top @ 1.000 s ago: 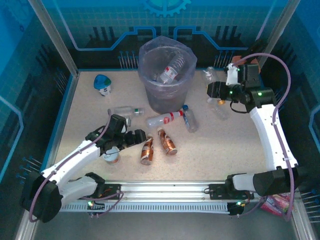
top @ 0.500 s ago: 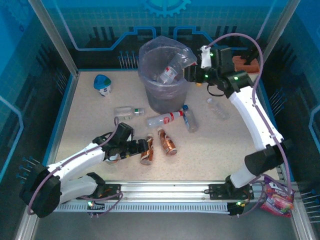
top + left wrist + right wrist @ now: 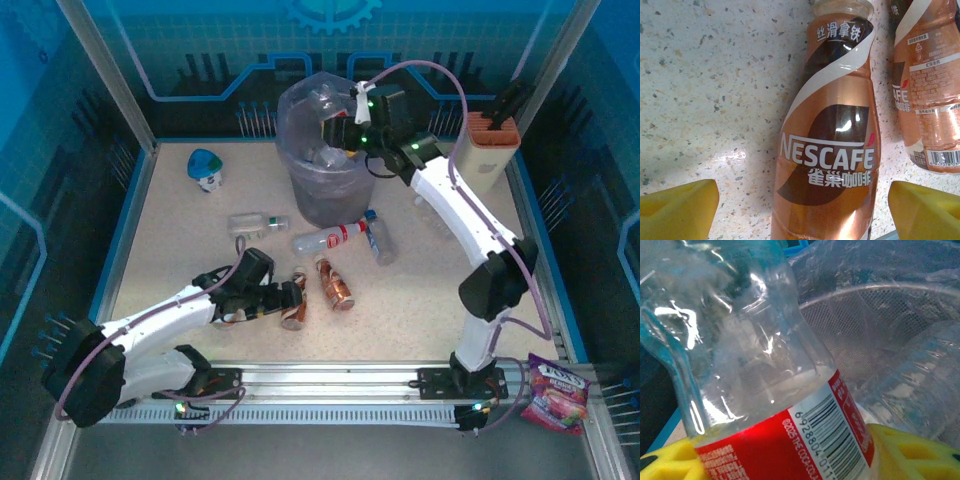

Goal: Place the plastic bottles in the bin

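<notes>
Close by, the left gripper point(image 3: 284, 297) has slid up to a shiny copper-brown plastic bottle point(image 3: 832, 150) on the table point(image 3: 400, 300), jaws wide open around it. Farther back, the right gripper point(image 3: 338, 131) has swung over the tall grey bag-lined bin point(image 3: 325, 195), squeezing a clear red-label bottle point(image 3: 765, 390), ready to drop

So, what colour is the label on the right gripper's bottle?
The bottle has a red label with a white barcode patch; right wrist view shows it best.
</notes>
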Tool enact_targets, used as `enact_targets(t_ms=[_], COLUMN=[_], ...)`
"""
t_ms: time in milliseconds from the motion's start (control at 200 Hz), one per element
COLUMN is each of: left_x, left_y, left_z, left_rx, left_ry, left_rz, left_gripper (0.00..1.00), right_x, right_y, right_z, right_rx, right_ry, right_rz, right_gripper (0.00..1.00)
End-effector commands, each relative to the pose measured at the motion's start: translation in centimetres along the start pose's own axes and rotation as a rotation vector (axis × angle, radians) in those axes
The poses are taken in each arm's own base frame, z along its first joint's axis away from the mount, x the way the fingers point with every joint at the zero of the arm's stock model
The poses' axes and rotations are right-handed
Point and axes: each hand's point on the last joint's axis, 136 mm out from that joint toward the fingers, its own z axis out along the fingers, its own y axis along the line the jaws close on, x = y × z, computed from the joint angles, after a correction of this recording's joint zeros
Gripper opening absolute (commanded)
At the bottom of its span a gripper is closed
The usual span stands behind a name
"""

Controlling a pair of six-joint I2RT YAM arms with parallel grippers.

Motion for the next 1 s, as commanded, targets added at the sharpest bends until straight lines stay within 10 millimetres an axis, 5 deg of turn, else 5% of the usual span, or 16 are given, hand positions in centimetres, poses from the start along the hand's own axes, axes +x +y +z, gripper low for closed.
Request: enact_targets(t_ms=[0,300,605,745,996], left_x=[0.0,0.1,0.1,0.1,0.3], left_y=[-0.1,-0.3,0.0,0.0,1.0], left_z=[0.1,0.1,0.1,0.1,0.1], left_rx=[-0.012,0.010,0.027,0.024,-0.042], left_ry=[-0.005,-0.019,-0.042,-0.041,-0.031], left_rz=[-0.003,-0.002,-0.009,0.001,0.009], left_gripper=[0.88,0.88,0.88,0.88,0.86], right_x=[-1.9,0.7,0.8,0.4,1.0], right_y=[2.0,3.7,4.0,4.0,4.0], right_z=[0.9,4.3,4.7,4.6,5.4], right_rx=[-0.043,-0.064,-0.056,-0.054,-0.056], right_ry=[-0.068,0.034,0.042,0.033,0.045], right_rz=[0.036,0.060,0.049,0.041,0.022], right_gripper=[0.51,0.72,0.90,0.90,0.75])
